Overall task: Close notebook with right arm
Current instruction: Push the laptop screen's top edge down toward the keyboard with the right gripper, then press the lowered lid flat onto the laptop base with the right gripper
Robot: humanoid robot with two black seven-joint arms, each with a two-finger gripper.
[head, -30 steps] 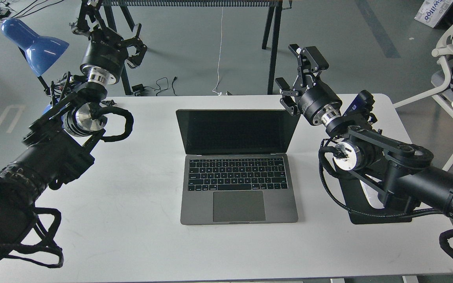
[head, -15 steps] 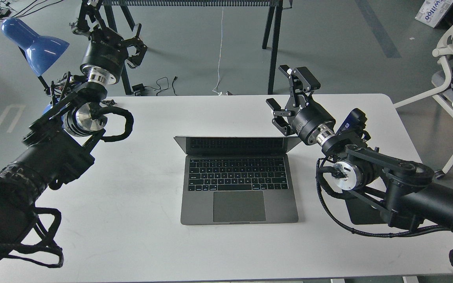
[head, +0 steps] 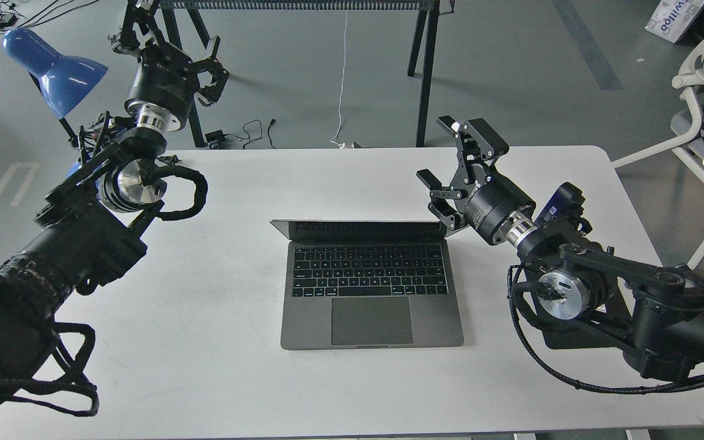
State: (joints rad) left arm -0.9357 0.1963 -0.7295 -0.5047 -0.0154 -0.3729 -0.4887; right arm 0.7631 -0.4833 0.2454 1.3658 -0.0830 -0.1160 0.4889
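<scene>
A smooth white rounded table [head: 205,342] stands on a grey floor. At its middle lies the slim grey metal notebook [head: 370,293], lid tilted forward over the black keys. The right arm [head: 602,293] reaches beside the notebook's right hinge corner, right gripper [head: 453,165] spread open. Left of the notebook, the left gripper [head: 196,67] hangs beyond the table edge, fingers apart.

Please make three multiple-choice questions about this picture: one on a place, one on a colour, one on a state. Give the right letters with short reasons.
1. Where is the right pincer?
A. by the notebook's right rear corner
B. on the trackpad
C. beside the lamp

2. What colour is the lamp shade?
A. red
B. blue
C. yellow

3. How is the notebook lid?
A. fully shut
B. upright
C. tilted forward over the keys, partly shut

Key: 1 A, its fingers sit at that corner; 2 B, the shade is blue; 3 C, only a thin strip of screen shows.
</scene>
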